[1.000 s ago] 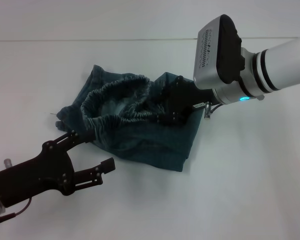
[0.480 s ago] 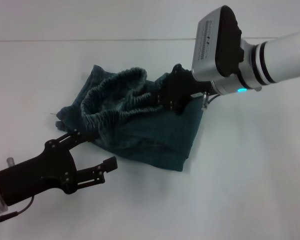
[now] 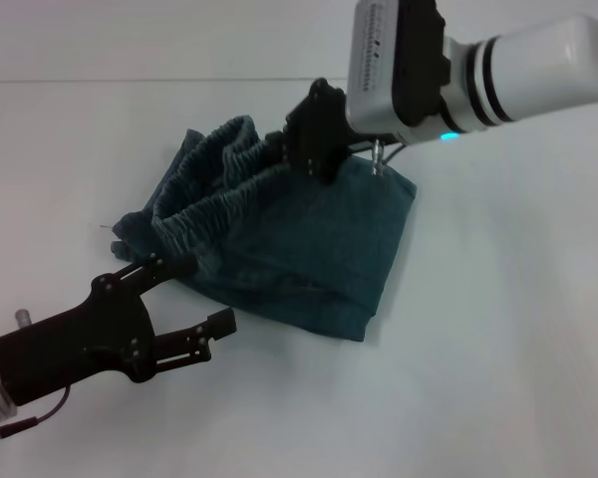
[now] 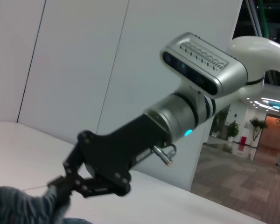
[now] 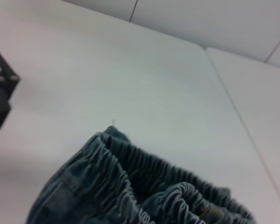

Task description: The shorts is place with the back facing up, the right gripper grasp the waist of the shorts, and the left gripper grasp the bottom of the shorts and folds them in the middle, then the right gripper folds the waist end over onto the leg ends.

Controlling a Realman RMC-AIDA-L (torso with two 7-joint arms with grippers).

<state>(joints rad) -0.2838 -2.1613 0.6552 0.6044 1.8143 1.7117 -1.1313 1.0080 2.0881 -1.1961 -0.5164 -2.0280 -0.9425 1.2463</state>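
From the head view, the teal shorts (image 3: pixel 279 234) lie bunched mid-desk (image 3: pixel 498 329); the right claw (image 3: pixel 304 149) is clenched on the gathered waistband (image 3: pixel 214 189), lifted at the far edge. The left claw (image 3: pixel 179 309) hangs released, just beside the near hem. In the left wrist view, the right claw (image 4: pixel 60 184) pinches a fold of cloth. In the right wrist view, elastic ruffles (image 5: pixel 144 186) show. The fabric looks soft, light and floppy; I'd say grip the thick elastic
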